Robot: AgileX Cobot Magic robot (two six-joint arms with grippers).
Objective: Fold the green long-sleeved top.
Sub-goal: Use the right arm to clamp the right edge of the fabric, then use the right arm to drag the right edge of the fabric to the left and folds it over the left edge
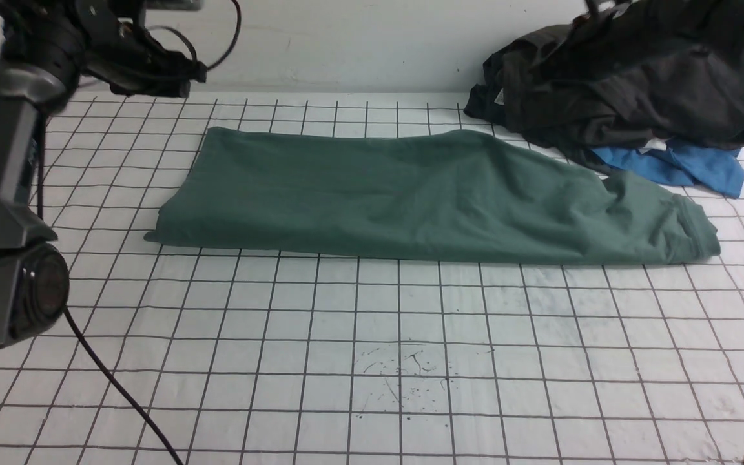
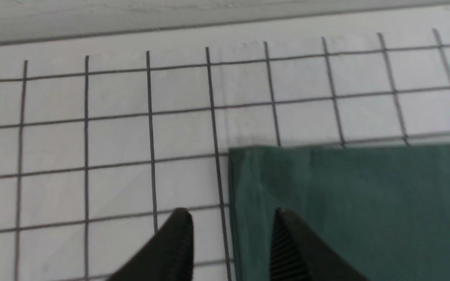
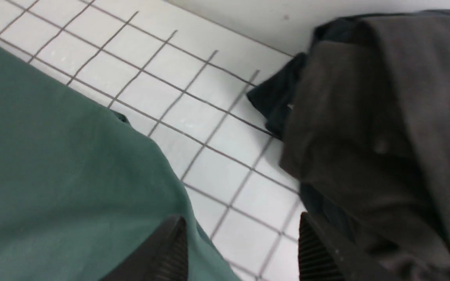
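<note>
Front view is showing the green long-sleeved top (image 1: 423, 200) lying folded on the table (image 1: 372, 336). Left gripper (image 2: 231, 214) and right gripper (image 3: 241, 220) are hovering, fingers parted, gripping nothing.

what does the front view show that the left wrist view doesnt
Only the front view: the whole green long-sleeved top folded into a long band, the dark charcoal garment heaped at the far right with a blue garment under it, and dark specks on the near part of the table.
Only the left wrist view: the left gripper, jaws apart, hovering well above the table and holding nothing.
Both: the green top lying flat on the gridded table.
</note>
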